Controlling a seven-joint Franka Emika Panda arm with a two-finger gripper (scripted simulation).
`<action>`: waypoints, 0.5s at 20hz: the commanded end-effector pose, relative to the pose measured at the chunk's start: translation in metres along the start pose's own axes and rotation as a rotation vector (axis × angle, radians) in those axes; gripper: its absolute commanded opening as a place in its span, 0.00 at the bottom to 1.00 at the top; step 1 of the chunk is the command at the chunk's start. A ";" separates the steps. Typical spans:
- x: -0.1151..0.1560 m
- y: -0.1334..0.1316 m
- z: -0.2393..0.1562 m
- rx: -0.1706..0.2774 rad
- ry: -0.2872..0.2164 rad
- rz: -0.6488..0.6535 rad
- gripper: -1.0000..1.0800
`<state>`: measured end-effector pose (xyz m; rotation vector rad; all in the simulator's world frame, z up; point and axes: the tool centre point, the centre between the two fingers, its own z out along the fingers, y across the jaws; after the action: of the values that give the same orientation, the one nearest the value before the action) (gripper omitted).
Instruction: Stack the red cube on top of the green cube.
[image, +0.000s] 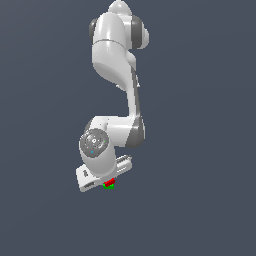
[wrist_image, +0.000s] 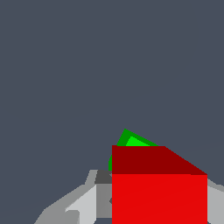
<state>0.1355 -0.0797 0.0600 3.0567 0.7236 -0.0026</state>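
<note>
Red cube (wrist_image: 159, 192) filled the near field of the wrist view, sitting between the light grey fingers (wrist_image: 81, 205) of the end effector (image: 106, 181), which appeared clamped on it from both sides. Contact on the far finger was largely hidden by the cube itself, so the grip is a reading, not a certainty. Just beyond and below the red cube, a corner of the green cube (wrist_image: 133, 141) showed past its far edge, rotated relative to it.

In the exterior view the arm was folded low, with the red cube (image: 109, 181) directly over the green cube (image: 108, 186) on the grey tabletop (image: 200, 210). Whether the two cubes touched could not be told at this size.

Progress, as judged: pick-up done, carry done, alignment over the target roughly achieved. Left to do: confirm the red cube is seated on the green one, open the fingers, retract upward without nudging the stack.

Containers: none visible in either view.
</note>
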 end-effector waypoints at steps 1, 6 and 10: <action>0.000 0.003 0.000 0.000 0.002 -0.002 0.00; 0.001 0.003 0.000 0.000 0.002 -0.002 0.96; 0.001 0.003 0.000 0.000 0.002 -0.002 0.96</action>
<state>0.1375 -0.0825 0.0598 3.0560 0.7268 -0.0001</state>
